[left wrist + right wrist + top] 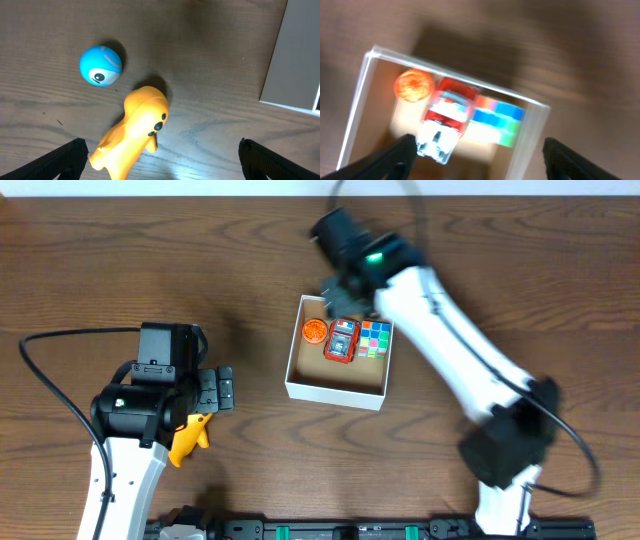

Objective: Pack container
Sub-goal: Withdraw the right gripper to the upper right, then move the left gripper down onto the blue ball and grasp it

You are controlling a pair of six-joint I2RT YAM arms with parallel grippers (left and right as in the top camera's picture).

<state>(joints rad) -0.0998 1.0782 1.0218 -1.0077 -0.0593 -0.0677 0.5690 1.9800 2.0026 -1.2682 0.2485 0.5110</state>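
Observation:
The container [335, 391] is a white-walled box with a brown inside at the table's middle. It holds an orange round toy [314, 331], a red toy car [342, 340] and a multicoloured cube [376, 338]. My right gripper [338, 292] hangs open and empty over its far edge. In the right wrist view [480, 155] the rim [365, 85], the orange toy [413, 85], the car [447, 117] and the cube [497, 117] show blurred. My left gripper [160, 155] is open above a yellow animal toy [135, 132], which lies next to a blue ball [100, 65].
The yellow toy also shows in the overhead view [188, 438] beside my left arm [140, 405]; the blue ball is hidden there. A corner of the container's white wall [295, 55] shows at the right of the left wrist view. A black cable [50, 380] loops at the left.

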